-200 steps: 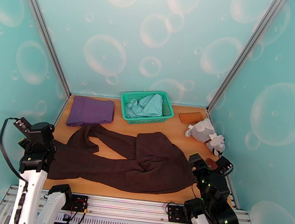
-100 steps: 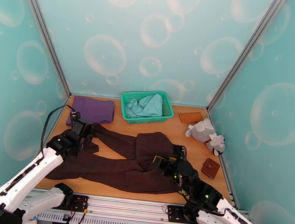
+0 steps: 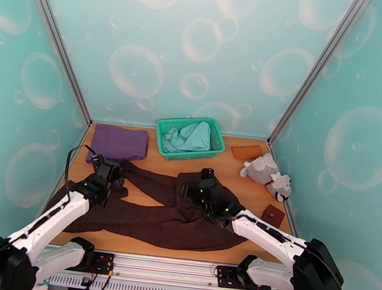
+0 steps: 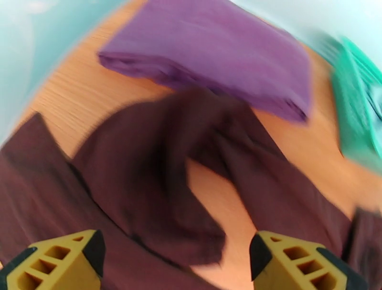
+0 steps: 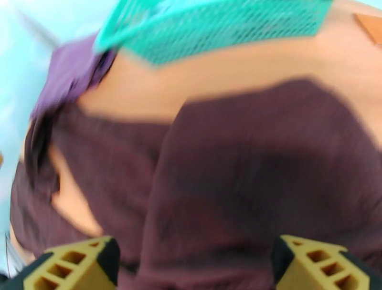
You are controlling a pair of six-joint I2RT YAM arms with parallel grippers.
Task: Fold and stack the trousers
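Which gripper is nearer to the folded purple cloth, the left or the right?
Left. The left gripper hangs at the near edge of the purple cloth; the right gripper is well to its right, over the trousers.

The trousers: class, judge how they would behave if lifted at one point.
Probably floppy: the trousers lie rumpled, with folds and overlapping legs. Lifted at one point, the long legs would likely sag and drag across the table. Matte fabric suggests little slipping.

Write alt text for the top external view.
Brown trousers lie crumpled and unfolded across a wooden table, the left gripper over a leg at left, the right gripper over the wider right end. Behind them: a folded purple cloth and a green basket holding a teal garment.
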